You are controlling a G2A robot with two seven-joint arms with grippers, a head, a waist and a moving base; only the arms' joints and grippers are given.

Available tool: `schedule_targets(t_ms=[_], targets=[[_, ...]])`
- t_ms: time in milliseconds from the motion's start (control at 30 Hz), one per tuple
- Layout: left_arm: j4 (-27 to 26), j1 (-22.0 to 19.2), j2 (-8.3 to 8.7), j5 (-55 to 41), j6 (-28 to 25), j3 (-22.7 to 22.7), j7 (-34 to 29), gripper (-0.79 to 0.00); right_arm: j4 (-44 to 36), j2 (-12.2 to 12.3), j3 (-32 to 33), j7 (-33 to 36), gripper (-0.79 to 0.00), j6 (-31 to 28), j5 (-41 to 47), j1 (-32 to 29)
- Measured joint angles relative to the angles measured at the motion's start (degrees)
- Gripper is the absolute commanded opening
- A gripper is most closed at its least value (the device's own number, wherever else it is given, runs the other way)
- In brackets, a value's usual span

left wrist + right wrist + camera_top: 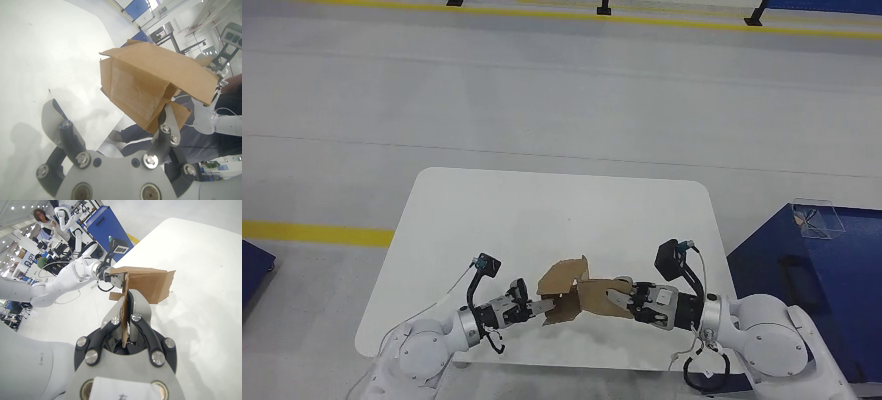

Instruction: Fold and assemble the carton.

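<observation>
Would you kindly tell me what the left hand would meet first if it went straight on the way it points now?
Most likely the brown cardboard carton, directly ahead: one finger of the open left hand sits at its lower flap. The right hand grips its far side.

The carton [592, 297] was plain brown cardboard. The table [542, 210] was white. The floor [542, 90] was grey, crossed by a yellow line [317, 233]. The cabinet [762, 290] was blue.
</observation>
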Motion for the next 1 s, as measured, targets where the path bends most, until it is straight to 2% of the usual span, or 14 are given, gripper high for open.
schedule_targets(t_ms=[300, 367, 400, 433, 500, 567, 600, 633, 667, 1000], targets=[[3.6, -2.7, -0.35, -0.9, 4.3, 3.3, 0.6, 0.0, -0.7, 0.2, -1.6, -0.3, -0.785, -0.6, -1.0, -0.5], [4.1, -3.1, -0.44, -0.7, 4.7, 4.2, 0.8, -0.049, -0.8, 0.2, -2.3, -0.4, -0.785, -0.4, -1.3, -0.4], [4.3, -3.3, -0.48, -0.6, 4.9, 4.6, 0.9, -0.089, -0.7, 0.2, -2.5, -0.5, -0.785, -0.2, -1.4, -0.3], [4.5, -3.5, -0.52, -0.4, 5.1, 5.0, 1.2, -0.172, -0.7, 0.2, -2.9, -0.7, -0.785, -0.1, -1.5, -0.2], [4.7, -3.7, -0.54, 0.1, 5.4, 5.5, 1.6, -0.409, -0.8, 0.2, -3.4, -0.9, -0.785, 0.1, -1.8, 0.0], [5.0, -3.8, -0.54, 0.3, 5.7, 5.8, 2.0, -0.48, -1.0, 0.2, -3.9, -1.1, -0.785, 0.2, -2.1, 0.1], [5.1, -3.9, -0.53, 0.4, 5.8, 5.9, 2.2, -0.56, -1.0, 0.2, -4.1, -1.1, -0.785, 0.3, -2.2, 0.2], [5.3, -3.9, -0.51, 0.6, 6.0, 6.0, 2.2, -0.597, -1.0, 0.3, -4.4, -1.2, -0.785, 0.3, -2.2, 0.2], [5.4, -4.0, -0.49, 0.6, 6.1, 6.0, 2.2, -0.785, -1.0, 0.3, -4.6, -1.2, -0.785, 0.4, -2.2, 0.3], [4.9, -3.9, 0.07, -1.6, 5.1, 4.9, 1.1, -0.785, -0.3, 0.3, -6.5, -1.5, -0.785, 1.6, -2.4, 1.7]])
